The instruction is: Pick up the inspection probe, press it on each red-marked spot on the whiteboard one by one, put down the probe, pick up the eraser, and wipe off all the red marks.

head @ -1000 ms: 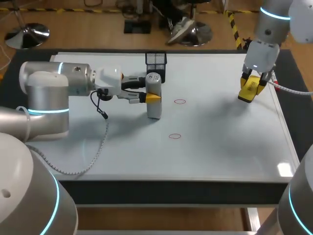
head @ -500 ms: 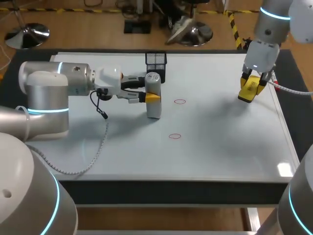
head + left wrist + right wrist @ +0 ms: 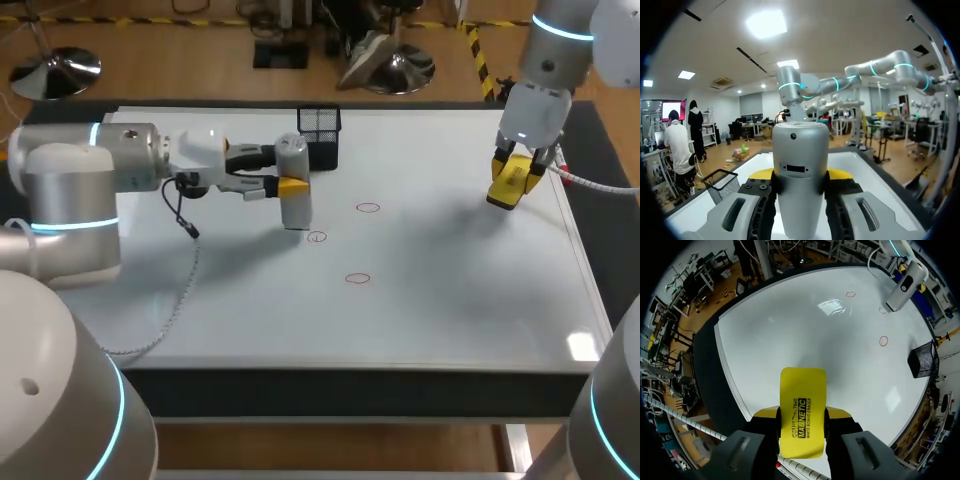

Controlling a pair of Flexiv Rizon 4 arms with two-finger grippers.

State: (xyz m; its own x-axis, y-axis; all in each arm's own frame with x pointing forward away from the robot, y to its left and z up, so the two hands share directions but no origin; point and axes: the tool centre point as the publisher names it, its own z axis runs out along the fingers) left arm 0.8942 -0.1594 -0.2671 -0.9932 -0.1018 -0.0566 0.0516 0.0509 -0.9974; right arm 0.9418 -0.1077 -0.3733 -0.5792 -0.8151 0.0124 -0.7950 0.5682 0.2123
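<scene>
Where the probe is: upper middle of the head view, just left of centre. The grey probe [image 3: 296,208] stands upright there, its lower end just up and left of a small red mark [image 3: 317,237]. Whether its tip touches the whiteboard [image 3: 450,300], I cannot tell.
Left gripper: the left gripper [image 3: 290,183] comes in level from the left of the frame and is clamped on the probe. The left wrist view shows it plainly: the left gripper [image 3: 800,180] has a yellow tip pressed on each side of the probe [image 3: 800,145].
Red marks: besides the small mark by the probe, there is a second red mark [image 3: 368,208] right of the probe and a third red mark [image 3: 358,278] lower down, near the frame's centre. All are thin outlines on the white surface.
Eraser: over in the upper right of the frame, the yellow eraser [image 3: 508,185] hangs over the board's far right part.
Right gripper: the right gripper [image 3: 512,172] points down and is closed around it. In its own wrist view the right gripper [image 3: 801,415] has both fingers hugging the eraser [image 3: 801,395], one on each long side, with the board spread out ahead.
Basket: a black mesh basket [image 3: 320,122] sits at the board's top edge, just behind and right of the probe's head.
Cable: a black cable [image 3: 185,215] droops from the left wrist.
</scene>
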